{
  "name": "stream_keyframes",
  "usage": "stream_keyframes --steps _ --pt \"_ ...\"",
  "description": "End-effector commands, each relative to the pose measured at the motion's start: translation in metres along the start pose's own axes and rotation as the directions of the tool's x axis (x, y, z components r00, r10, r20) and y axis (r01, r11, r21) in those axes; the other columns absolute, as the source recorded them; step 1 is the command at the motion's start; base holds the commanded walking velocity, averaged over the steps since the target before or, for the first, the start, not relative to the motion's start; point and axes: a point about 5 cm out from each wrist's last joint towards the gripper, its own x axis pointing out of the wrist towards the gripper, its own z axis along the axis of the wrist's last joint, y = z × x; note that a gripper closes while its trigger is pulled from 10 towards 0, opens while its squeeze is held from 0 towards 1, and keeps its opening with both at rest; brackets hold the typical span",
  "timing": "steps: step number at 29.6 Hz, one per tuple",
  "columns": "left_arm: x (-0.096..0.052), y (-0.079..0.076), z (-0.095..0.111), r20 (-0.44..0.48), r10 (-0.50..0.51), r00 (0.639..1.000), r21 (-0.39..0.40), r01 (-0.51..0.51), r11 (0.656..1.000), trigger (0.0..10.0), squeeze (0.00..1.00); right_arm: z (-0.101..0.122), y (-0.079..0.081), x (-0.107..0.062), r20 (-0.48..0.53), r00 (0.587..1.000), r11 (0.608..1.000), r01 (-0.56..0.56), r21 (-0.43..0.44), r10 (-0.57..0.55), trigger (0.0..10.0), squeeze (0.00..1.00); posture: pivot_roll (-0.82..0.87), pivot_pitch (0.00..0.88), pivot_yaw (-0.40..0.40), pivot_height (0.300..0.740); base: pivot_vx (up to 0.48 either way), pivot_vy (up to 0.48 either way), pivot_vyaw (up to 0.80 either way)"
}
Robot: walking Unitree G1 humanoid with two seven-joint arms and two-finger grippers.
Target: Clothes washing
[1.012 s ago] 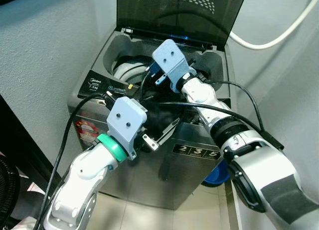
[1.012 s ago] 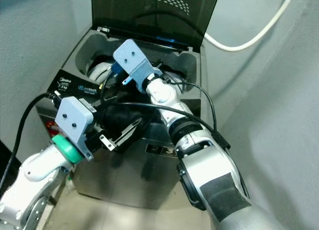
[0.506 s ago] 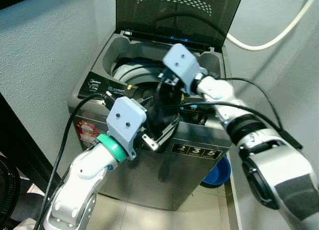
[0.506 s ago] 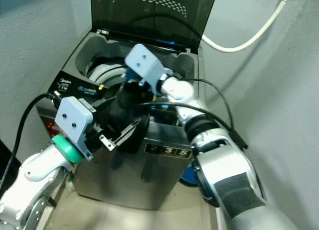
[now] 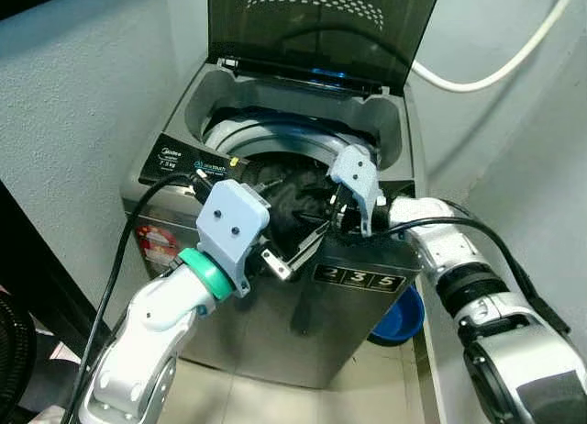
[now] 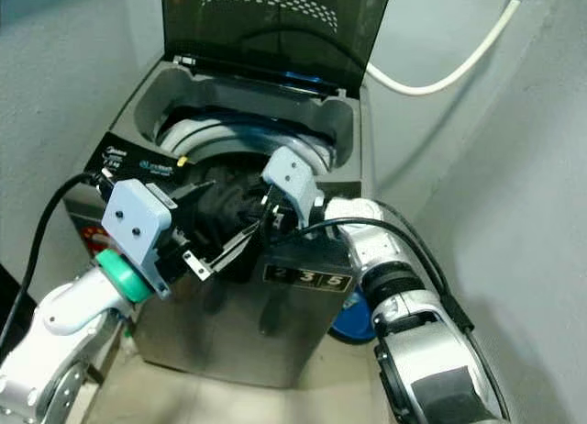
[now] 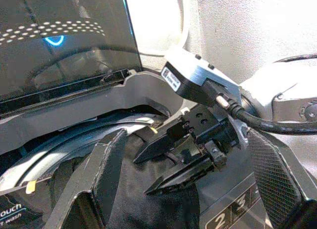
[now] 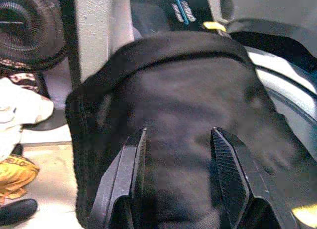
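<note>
Top-loading washing machine [image 5: 229, 323] in brushed grey metal, boxy, standing in a corner between rough plastered walls. Smoked, translucent lid [image 5: 321, 25] raised upright at the back edge, dotted with a pattern of small pale marks. Round drum opening ringed by a smooth white and blue plastic collar [image 5: 275, 135]. Glossy black control panel [image 5: 188, 160] along the front left edge; a dark strip with pale numerals [image 5: 359, 279] at the front right corner.

Black cloth [image 5: 292, 208], matte and woven, bunched half inside the drum and draped over the front rim. Seen close from the right wrist, thick hemmed fold [image 8: 163, 45] along its upper edge.

Left gripper [image 5: 295, 248] reaching over the front rim, long black fingers spread wide, cloth lying between them; not clear whether either pad actually presses it. Pale blue-grey blocky housing [image 5: 232, 224] behind the fingers, teal ring at the wrist.

Right gripper [image 7: 171, 162] at the front right of the opening, pointed at the cloth, its tapered, ribbed fingers [image 8: 228, 172] parted with the dark fabric just beyond the tips, nothing clamped.

Pale smooth hose [image 5: 495, 68] curving along the right wall. Rounded blue plastic basin [image 5: 399, 316] on the floor beside the machine's right side. Black cables [image 5: 119, 259] looping over both silver arms.
</note>
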Motion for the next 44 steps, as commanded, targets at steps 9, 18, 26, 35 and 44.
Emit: stream_keyframes --steps 9,18,26,35,44 --pt "-0.002 -0.004 -0.001 -0.005 -0.013 1.000 -0.016 0.013 1.000 10.0 0.00 -0.004 0.004 0.007 -0.034 0.997 0.996 0.071 -0.046 -0.072 10.0 0.00 0.12 0.029 -0.057 0.740 0.000 0.000 0.00" --pt "-0.002 -0.003 0.000 -0.003 -0.011 1.000 -0.015 0.011 1.000 10.0 0.00 -0.008 0.005 0.005 -0.057 0.993 0.992 0.095 -0.084 -0.100 0.0 0.00 0.12 0.027 -0.057 0.740 0.000 0.000 0.00" --pt "-0.001 -0.002 0.000 -0.003 -0.013 1.000 -0.016 0.013 1.000 10.0 0.00 -0.014 0.009 0.003 -0.088 0.995 0.996 0.051 -0.067 -0.057 0.0 0.00 0.11 0.030 -0.053 0.740 0.000 0.000 0.00" --pt "-0.001 -0.003 -0.001 -0.005 -0.007 1.000 -0.019 0.007 1.000 10.0 0.00 -0.018 0.013 0.002 -0.111 0.994 0.998 0.006 -0.057 -0.012 0.0 0.00 0.12 0.034 -0.059 0.740 0.000 0.000 0.00" --pt "-0.001 -0.002 -0.001 -0.005 0.000 1.000 -0.018 0.000 1.000 10.0 0.00 -0.013 0.010 0.003 -0.082 0.996 0.998 0.019 -0.052 -0.023 0.0 0.00 0.12 0.034 -0.061 0.740 0.000 0.000 0.00"
